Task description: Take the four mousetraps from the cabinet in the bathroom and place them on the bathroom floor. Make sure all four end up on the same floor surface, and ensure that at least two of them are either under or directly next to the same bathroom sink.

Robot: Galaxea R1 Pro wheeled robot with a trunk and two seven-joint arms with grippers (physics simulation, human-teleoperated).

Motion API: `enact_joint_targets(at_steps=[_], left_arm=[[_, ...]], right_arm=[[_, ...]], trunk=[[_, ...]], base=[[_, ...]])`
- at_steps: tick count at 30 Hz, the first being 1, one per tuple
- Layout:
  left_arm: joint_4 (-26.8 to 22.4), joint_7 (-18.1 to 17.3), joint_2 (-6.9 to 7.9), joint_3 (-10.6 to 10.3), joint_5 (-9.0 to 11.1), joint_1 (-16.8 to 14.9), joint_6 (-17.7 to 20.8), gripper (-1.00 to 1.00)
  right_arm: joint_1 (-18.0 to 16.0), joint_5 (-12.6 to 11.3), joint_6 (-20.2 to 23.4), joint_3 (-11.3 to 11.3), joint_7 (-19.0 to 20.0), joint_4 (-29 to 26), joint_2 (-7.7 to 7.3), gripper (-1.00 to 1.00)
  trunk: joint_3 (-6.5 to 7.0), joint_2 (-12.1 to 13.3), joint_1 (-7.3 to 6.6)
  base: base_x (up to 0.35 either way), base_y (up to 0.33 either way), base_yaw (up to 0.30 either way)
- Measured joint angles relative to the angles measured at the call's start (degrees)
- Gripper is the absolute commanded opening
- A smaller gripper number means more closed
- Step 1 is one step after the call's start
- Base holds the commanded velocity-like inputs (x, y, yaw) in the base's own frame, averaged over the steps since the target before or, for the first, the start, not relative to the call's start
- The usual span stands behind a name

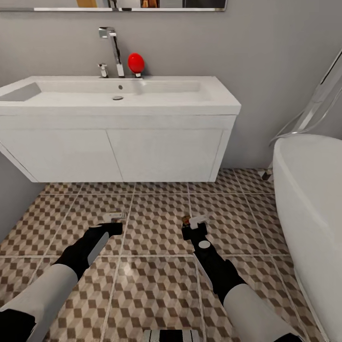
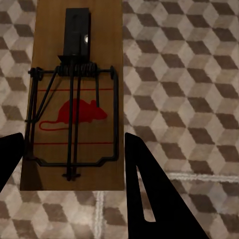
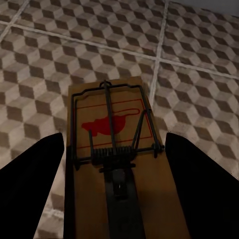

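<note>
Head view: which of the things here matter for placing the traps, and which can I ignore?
Part of the job:
- mousetrap at the left gripper
- mousetrap at the right gripper
- bathroom sink on its white vanity
- tiled bathroom floor

Just lying about:
- red ball behind the basin
- chrome tap
- bathtub

Brown mousetrap (image 2: 74, 99), red mouse print, seemingly black wire.

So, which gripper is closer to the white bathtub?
Right. The right gripper is over the tiles toward the bathtub. The left gripper is farther away, on the other side of the right one.
</note>
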Motion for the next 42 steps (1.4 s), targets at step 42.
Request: enact_joint_targets(at_steps=[42], left_arm=[[0.0, 0.0, -0.03, 0.0, 0.0, 0.0, -0.1, -1.00]], right_arm=[[0.0, 0.1, -2.9, 0.2, 0.1, 0.0, 0.00, -1.00]], trunk=[[-12.03, -11.4, 6.52]], base=[[0.000, 0.000, 0.000]])
